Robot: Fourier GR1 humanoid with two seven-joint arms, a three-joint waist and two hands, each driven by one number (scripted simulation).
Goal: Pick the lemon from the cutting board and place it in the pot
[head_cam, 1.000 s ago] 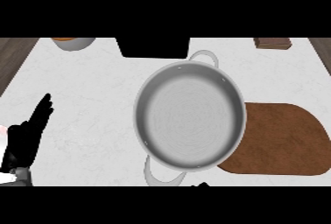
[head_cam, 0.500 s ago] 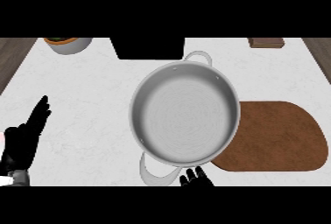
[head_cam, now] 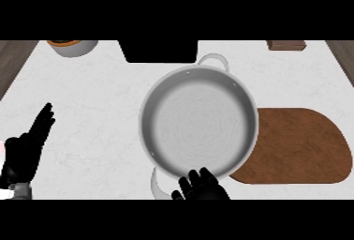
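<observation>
A wide grey pot (head_cam: 149,101) with two handles stands mid-counter, and its inside is bare. To its right lies the brown cutting board (head_cam: 297,145), with nothing on its visible top. No lemon shows anywhere. My right hand (head_cam: 204,187) pokes up from the lower edge, just at the pot's near rim and beside its near handle (head_cam: 159,185). Most of that hand is cut off by the view's edge. My left hand (head_cam: 24,154) rests open at the lower left, fingers up, well away from the pot.
A pale grey plant pot with an orange rim stands at the back left. A dark block (head_cam: 160,50) sits behind the pot. A small brown box (head_cam: 285,45) lies at the back right. The white counter shows bare between my left hand and the pot.
My right hand has risen into view at the lower edge, up to the pot's near rim. The left hand has stayed where it was.
</observation>
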